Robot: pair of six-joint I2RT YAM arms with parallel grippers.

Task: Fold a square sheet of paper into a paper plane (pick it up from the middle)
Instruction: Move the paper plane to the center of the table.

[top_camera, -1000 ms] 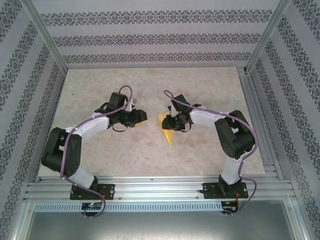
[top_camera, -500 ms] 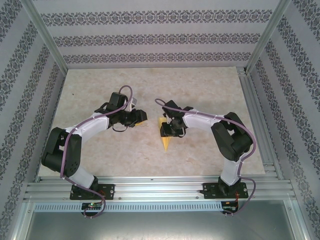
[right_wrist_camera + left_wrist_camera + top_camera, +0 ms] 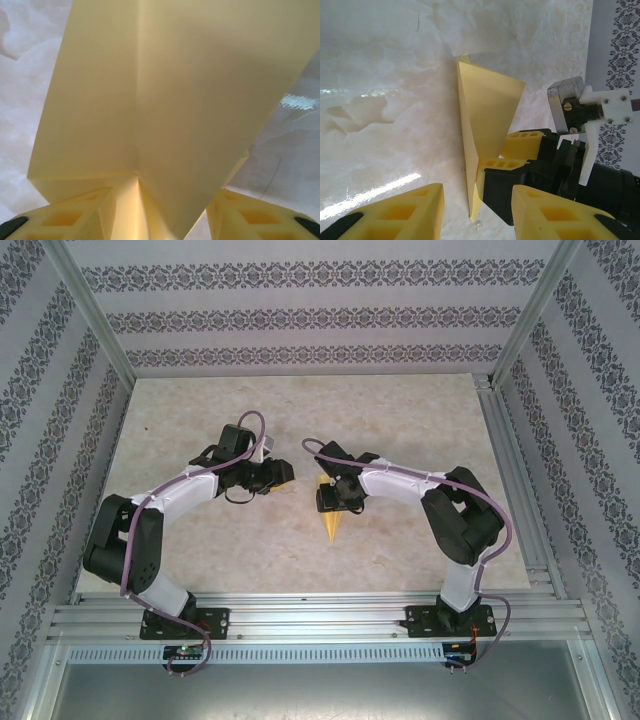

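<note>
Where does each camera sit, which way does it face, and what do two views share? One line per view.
Top external: above and behind the arms, looking down on the table; both whole arms show.
Left wrist: on the left arm, looking past the left gripper toward the paper plane and right gripper.
Right wrist: on the right arm, looking along its own fingers at the plane, close up.
Shared: top external and left wrist both show the right gripper at the plane.
</note>
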